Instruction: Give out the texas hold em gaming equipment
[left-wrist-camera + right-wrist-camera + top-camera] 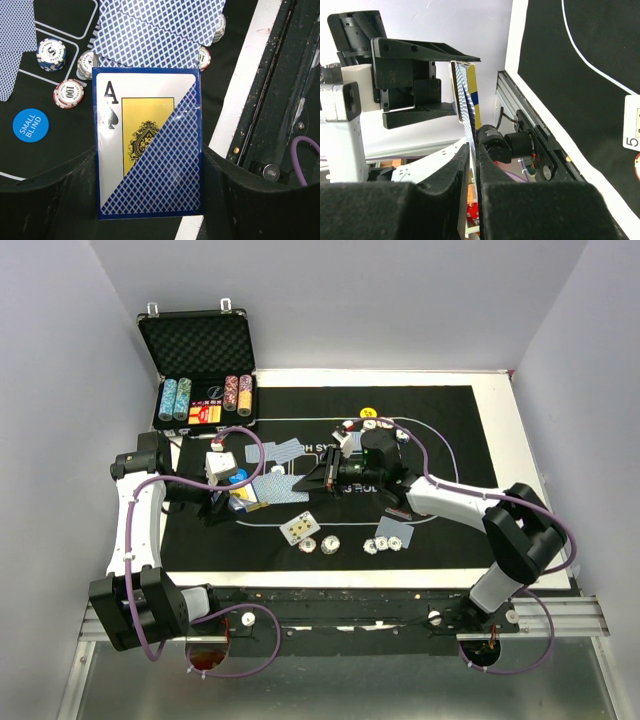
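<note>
the left fingers (235, 200) are squeezing the card pack (150, 150) while the right fingers (440, 200) are pinching one card (468, 115); a crooked pull could be bending or dropping it.

Enclosure: plain pale panels with a faint lilac cast, comprising back wall (380, 300), left wall (60, 390) and right wall (590, 390), under soft, even light. Table (530, 440): white rectangular top, mostly covered by a black mat (460, 550) printed with white lines. Near edge: slotted aluminium rail (560, 615). Below it: dull grey surface (350, 690), floor or shelf not discernible.
</note>
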Controlling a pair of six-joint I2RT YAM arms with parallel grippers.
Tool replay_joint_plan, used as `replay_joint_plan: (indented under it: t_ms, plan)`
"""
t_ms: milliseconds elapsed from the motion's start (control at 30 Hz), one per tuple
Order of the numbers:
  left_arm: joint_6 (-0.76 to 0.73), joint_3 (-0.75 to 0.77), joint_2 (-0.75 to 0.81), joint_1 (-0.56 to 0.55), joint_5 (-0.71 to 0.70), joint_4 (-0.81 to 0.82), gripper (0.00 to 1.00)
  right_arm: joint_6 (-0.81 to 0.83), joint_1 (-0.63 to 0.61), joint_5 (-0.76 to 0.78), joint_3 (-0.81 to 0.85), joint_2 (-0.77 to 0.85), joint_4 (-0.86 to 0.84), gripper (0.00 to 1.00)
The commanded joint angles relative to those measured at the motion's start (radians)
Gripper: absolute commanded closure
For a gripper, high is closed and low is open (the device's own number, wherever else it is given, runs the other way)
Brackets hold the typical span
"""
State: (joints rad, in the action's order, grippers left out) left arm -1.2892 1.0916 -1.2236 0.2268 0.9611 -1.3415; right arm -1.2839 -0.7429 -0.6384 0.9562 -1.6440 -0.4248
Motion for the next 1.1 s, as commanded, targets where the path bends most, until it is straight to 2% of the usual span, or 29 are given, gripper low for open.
replay_joint_plan:
  t_ms: [0,400,700,1067]
  plan:
    - [-0.013,0.027,0.004,-0.003,0.056,-0.28,0.88,-0.008,0.019,-0.07,-0.001,0.042,0.023,0.83]
    - [-0.021,0.022,0.006,-0.001,0.061,-0.28,0.88,0.069,0.083,-0.122,0.047,0.093,0.149,0.85]
    - [-0.019,0.025,0.003,-0.003,0.056,-0.28,0.88,0.133,0.283,-0.175,0.078,0.119,0.228,0.89]
    - [-0.013,0.033,-0.002,-0.003,0.054,-0.28,0.88,0.194,0.44,-0.193,0.064,-0.003,0.182,0.99]
